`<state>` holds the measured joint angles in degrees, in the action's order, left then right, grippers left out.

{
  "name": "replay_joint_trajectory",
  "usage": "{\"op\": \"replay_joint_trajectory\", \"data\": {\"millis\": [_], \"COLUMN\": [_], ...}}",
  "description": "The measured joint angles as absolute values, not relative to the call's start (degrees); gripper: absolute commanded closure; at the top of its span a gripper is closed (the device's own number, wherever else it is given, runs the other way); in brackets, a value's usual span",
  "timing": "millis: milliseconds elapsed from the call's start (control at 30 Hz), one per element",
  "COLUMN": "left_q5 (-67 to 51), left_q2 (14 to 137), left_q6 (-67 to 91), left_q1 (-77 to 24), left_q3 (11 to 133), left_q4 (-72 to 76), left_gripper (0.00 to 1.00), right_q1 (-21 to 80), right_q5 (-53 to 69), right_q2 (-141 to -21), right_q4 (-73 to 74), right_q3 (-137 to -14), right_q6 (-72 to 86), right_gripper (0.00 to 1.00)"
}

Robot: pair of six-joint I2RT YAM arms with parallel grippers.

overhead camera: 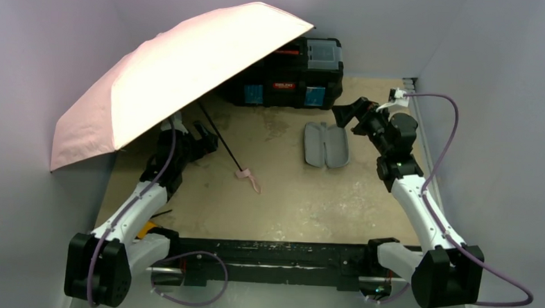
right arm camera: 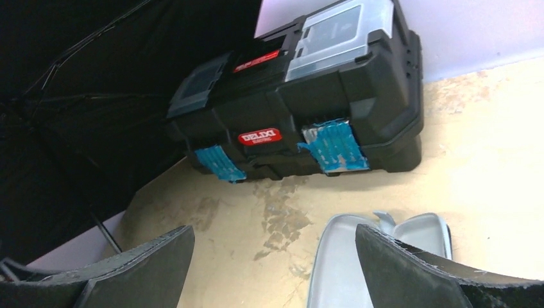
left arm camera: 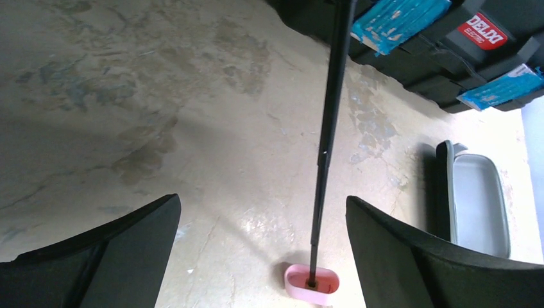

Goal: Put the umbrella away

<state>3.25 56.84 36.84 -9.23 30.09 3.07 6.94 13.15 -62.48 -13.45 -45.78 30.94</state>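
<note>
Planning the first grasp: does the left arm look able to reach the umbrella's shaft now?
Probably yes: the left pincer is open and the shaft stands just ahead, framed between its fingers, nothing visibly between them.

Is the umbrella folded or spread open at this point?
Spread open. The umbrella canopy is fanned out wide and tilted, its black shaft fully extended down to the table.

The umbrella (overhead camera: 169,73) fills the upper left of the top view. Its canopy leans over the left gripper (overhead camera: 204,138) and overlaps the toolbox (overhead camera: 301,72) at the back centre of the table (overhead camera: 288,203). The shaft (overhead camera: 218,133) slants down and right to the strap (overhead camera: 249,179) near centre. The case (overhead camera: 325,144) lies right of centre, before the toolbox, just left of the right gripper (overhead camera: 348,114).
</note>
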Motion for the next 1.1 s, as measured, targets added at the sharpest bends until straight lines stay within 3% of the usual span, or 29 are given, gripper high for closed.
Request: {"op": "replay_joint_trajectory", "data": {"millis": [167,467,533,600,633,867,1100], "left_q5": [2.52,1.58,1.43,1.21,0.6,0.05,-0.45], "left_q2": [61.01,71.79,74.35,76.16,76.97,76.66,67.33], "left_q6": [37.91,42.48,43.72,44.93,45.82,45.87,43.33], "left_q1": [-10.79,-12.8,-13.19,-13.52,-13.67,-14.81,-15.33], "left_q3": [30.09,30.09,30.09,30.11,30.24,32.69,35.53], "left_q4": [8.14,18.17,20.21,21.67,23.18,23.05,9.72], "left_gripper": [0.04,0.35,0.58,0.97,1.0,1.0,1.0], "right_q1": [8.01,9.72,9.89,10.09,10.13,10.5,10.61], "right_q5": [15.42,17.69,17.78,18.04,18.22,19.22,20.8], "right_q2": [-62.46,-62.46,-62.46,-62.46,-62.48,-62.5,-62.5], "right_q4": [-13.23,-13.26,-13.26,-13.28,-13.28,-13.28,-13.67], "right_q3": [-45.78,-45.78,-45.78,-45.78,-45.78,-45.78,-45.8], "right_q6": [30.68,30.7,30.74,30.83,30.87,31.07,32.4], "right_gripper": [0.01,0.01,0.01,0.01,0.01,0.01,0.01]}}
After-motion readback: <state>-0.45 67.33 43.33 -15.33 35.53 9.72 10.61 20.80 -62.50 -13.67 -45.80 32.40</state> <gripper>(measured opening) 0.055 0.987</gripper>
